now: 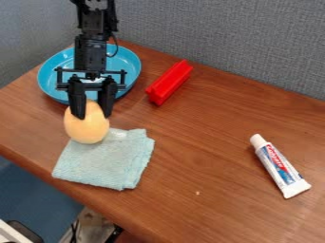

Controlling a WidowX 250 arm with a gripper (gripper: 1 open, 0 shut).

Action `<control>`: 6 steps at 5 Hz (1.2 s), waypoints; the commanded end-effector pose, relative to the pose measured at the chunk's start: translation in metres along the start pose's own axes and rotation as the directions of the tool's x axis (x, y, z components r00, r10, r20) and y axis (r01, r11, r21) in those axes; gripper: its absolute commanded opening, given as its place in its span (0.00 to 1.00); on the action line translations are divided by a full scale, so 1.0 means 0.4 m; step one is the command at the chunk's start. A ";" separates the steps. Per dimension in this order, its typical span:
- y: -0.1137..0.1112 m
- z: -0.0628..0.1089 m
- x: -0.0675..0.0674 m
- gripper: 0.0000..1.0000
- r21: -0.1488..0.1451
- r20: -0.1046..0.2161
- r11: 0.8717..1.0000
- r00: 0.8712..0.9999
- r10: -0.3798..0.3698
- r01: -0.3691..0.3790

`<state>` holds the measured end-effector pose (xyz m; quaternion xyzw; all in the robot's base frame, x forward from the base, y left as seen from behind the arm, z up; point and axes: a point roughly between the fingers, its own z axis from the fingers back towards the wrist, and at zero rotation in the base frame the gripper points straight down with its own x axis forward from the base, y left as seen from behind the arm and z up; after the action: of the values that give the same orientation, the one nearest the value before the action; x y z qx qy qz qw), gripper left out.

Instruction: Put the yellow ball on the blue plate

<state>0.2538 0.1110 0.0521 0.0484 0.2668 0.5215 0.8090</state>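
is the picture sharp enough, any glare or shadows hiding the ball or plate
Camera view: small and soft, but the yellow ball and blue plate read clearly; a faint sheen on the plate rim, no harsh glare; lighting is even; the dark gripper hides the ball's top; toothpaste tube lettering is too blurred to read.

On the wooden table [203,161] I count one yellow ball [86,125], one blue plate [57,76] (upper left of the frame), one red block [168,83], one pale teal cloth [106,158], and one toothpaste tube [278,164] at the right.
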 end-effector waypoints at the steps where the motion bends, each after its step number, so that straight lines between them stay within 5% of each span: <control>1: 0.004 0.016 0.006 0.00 -0.029 0.003 1.000 1.000 -0.003 0.003; 6: 0.009 0.018 0.007 0.00 -0.025 -0.015 1.000 1.000 -0.004 0.004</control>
<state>0.2537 0.1123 0.0530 0.0446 0.2749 0.5211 0.8068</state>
